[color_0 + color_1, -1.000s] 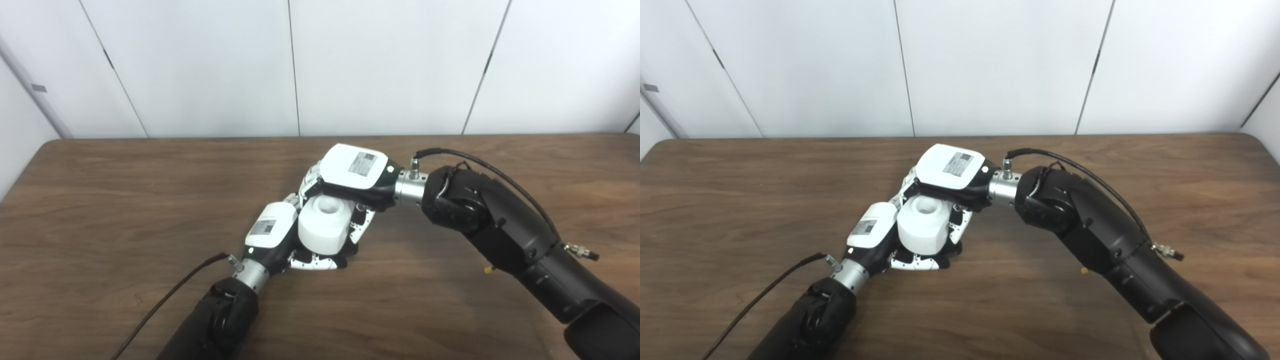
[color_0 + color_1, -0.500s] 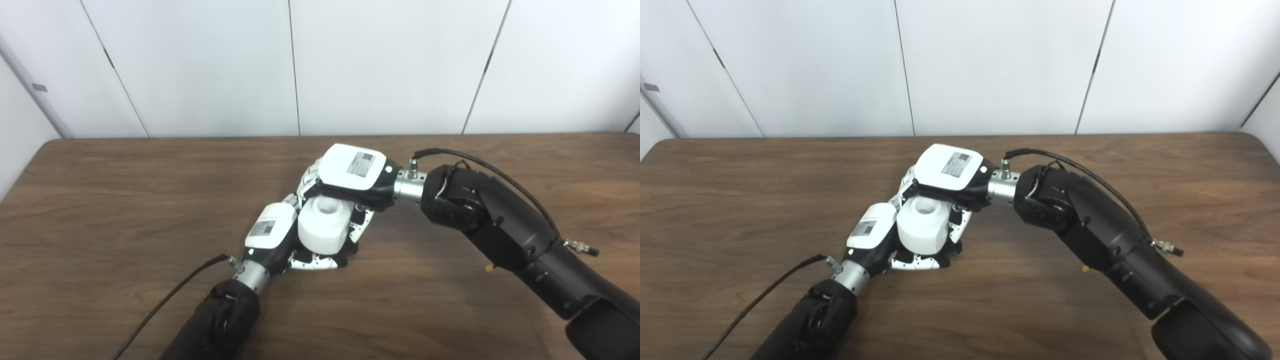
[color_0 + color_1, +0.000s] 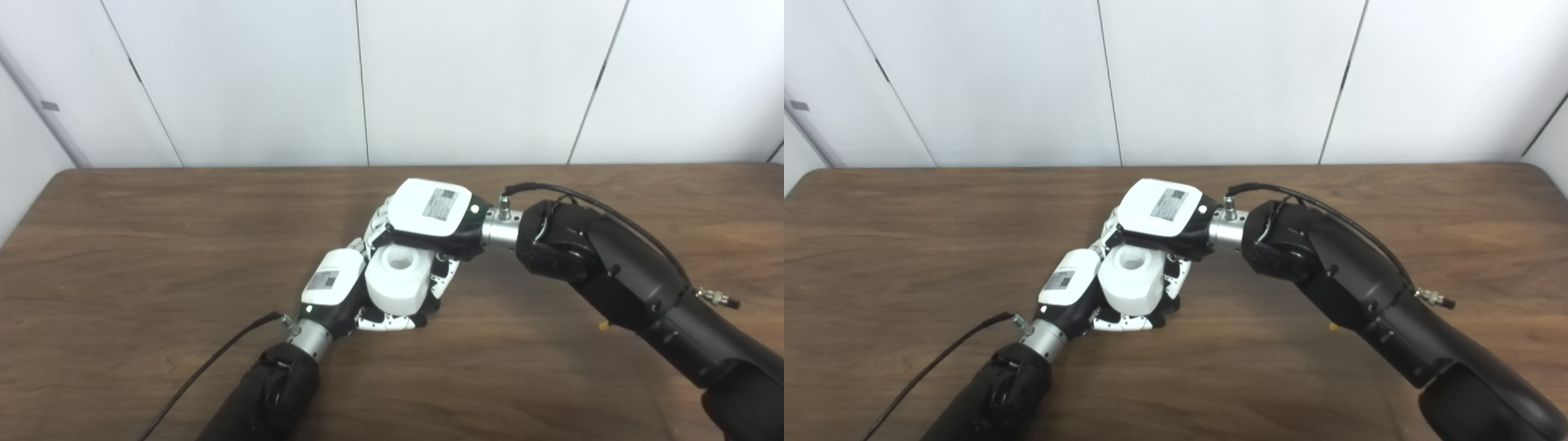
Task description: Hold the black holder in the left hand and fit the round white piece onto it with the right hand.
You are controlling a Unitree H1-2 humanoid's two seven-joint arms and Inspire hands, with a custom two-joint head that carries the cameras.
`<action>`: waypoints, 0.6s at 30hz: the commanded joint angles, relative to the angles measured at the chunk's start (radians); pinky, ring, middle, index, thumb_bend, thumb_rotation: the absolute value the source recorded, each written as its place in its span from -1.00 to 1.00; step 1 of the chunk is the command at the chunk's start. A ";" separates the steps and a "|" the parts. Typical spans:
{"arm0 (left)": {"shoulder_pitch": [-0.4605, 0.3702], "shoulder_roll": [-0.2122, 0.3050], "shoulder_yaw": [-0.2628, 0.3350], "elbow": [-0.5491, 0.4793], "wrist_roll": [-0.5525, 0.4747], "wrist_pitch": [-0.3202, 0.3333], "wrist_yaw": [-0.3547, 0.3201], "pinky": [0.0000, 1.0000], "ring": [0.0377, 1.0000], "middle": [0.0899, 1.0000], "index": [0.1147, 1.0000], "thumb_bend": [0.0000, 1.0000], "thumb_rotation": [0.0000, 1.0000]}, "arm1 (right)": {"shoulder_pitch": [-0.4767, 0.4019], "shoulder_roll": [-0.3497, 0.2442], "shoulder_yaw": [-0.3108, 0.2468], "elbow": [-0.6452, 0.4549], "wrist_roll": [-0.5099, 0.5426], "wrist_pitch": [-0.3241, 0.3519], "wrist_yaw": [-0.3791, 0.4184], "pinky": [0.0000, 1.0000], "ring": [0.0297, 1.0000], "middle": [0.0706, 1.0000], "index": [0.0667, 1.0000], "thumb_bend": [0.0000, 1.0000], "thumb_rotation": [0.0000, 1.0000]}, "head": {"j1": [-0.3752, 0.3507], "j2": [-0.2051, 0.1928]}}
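- Round white piece (image 3: 399, 277) sits between the two hands at the middle of the counter (image 3: 122, 245), its top face tilted toward the cameras and showing a round hole in the centre.
- Left hand (image 3: 343, 291), nearest the cameras, comes up from the lower left; its white back shell lies just left of the white piece, touching its side.
- Fingers (image 3: 389, 320) of the left hand curl under and around the near lower edge of the white piece, clamped on what sits below it.
- Black holder is almost wholly hidden; only dark bits show under the white piece among the left hand's fingers, and I cannot tell holder from hand there.
- Whether the white piece is seated fully on the holder cannot be told from either view.
- Right hand (image 3: 429, 214) lies just beyond the white piece, palm down, its white back shell with a printed label overhanging the piece's far edge.
- Its fingers (image 3: 375, 222) bend down on the far left side of the piece and its thumb (image 3: 442, 277) on the right side, closed on the piece.
- Right arm (image 3: 612, 275), black, reaches in from the lower right, a cable (image 3: 588, 199) looping over its wrist.
- Beyond both hands the brown wood counter runs back to a white panelled wall (image 3: 478, 79).
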 commanded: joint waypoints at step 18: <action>0.105 -0.006 -0.068 0.069 0.028 0.042 -0.084 0.95 0.91 0.73 -0.17 0.05 -0.89 | 0.026 0.011 -0.070 -0.022 -0.020 0.009 0.039 0.46 0.51 0.51 0.96 0.80 -0.50 | -0.003 0.005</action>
